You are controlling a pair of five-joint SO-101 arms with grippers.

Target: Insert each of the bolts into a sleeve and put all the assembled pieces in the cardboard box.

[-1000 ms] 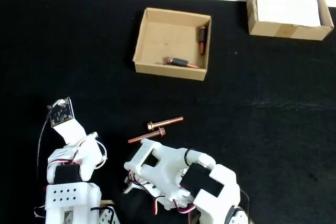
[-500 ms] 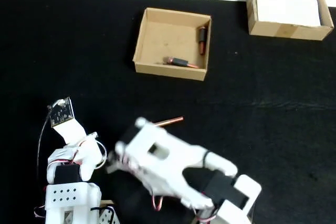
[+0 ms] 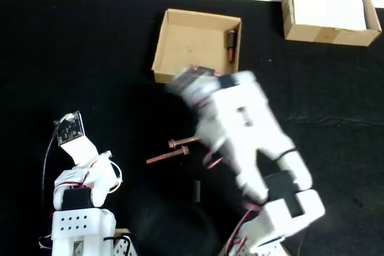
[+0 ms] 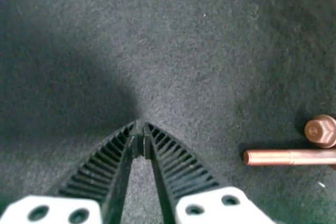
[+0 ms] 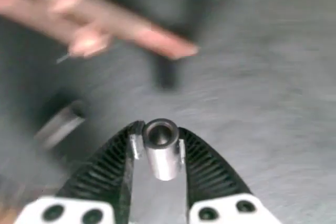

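My right jaws clamp a sleeve [image 5: 161, 148], bore facing outward, ready, I judge, to take a bolt. Two bolts [image 3: 183, 141] lie loose on the worktop [image 3: 90, 58], on the near side of the cardboard box [image 3: 161, 46]; my left jaws rest closed and empty beside them.

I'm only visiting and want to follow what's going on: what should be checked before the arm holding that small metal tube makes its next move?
1. Sleeve held firmly: ok. The sleeve sits clamped in the right gripper, open end at the fingertips.
2. Bolts reachable: ok. A bolt and a second bolt lie free, nothing gripping them.
3. Left gripper ready for a bolt: not ok. It is shut and empty.
4. Room in the cardboard box: ok. Two assembled pieces lie by the walls, bare floor beside them.
5. Sleeve lined up with a bolt: cannot tell.
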